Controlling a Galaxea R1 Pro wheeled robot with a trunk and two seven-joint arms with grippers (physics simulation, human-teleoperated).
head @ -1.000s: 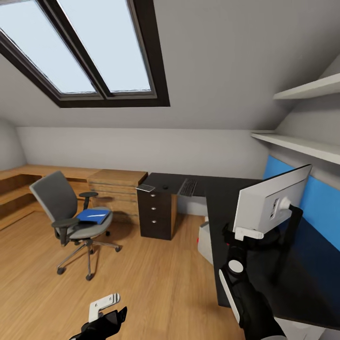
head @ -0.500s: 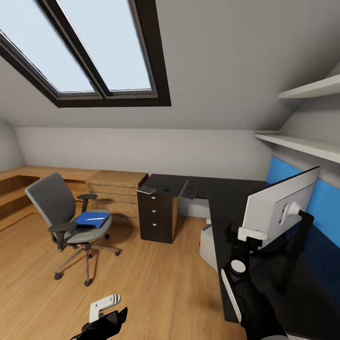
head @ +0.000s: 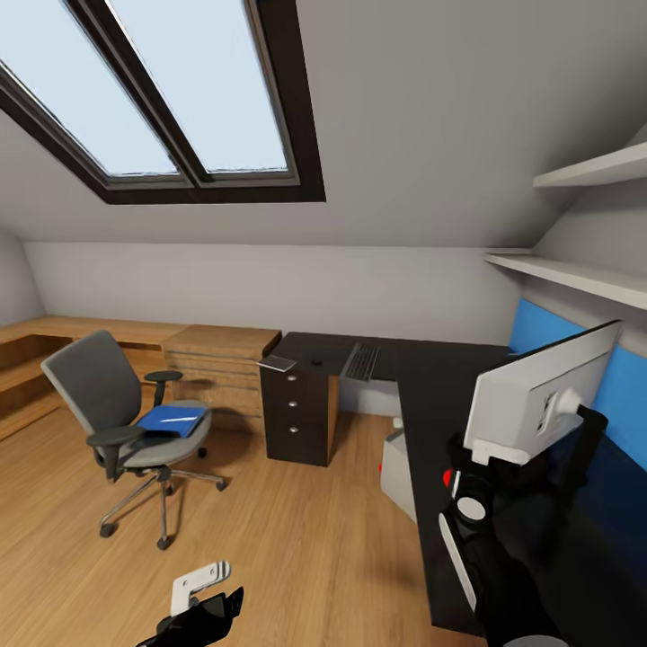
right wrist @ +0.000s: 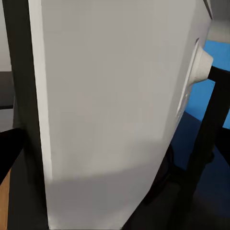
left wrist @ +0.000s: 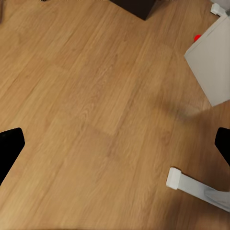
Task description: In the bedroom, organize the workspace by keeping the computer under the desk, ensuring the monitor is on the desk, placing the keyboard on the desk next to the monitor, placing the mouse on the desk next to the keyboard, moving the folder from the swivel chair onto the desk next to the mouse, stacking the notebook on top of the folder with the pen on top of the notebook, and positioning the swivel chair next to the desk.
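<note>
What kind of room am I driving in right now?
Probably an attic room used as a home office: a skylight in a sloped ceiling, an L-shaped desk with a monitor, and a swivel chair on wood flooring.

Right arm: the black, white-trimmed arm (head: pixel 490 575) rises from the lower right of the head view, forearm angled up and slightly left, a round white joint disc near the wrist.
Right gripper: the black two-fingered gripper (head: pixel 485 449) sits at the lower corner of the white-backed flat monitor (head: pixel 539 395); in the right wrist view its dark fingers (right wrist: pixel 19 124) straddle the panel's edge, spread wide open, not gripping it.
Left arm: only its end shows, low at the bottom of the head view, held low.
Left gripper: the black gripper with a white bracket (head: pixel 199 598) points downward, fingers spread wide apart, dark fingertips (left wrist: pixel 10 146) holding nothing.
</note>
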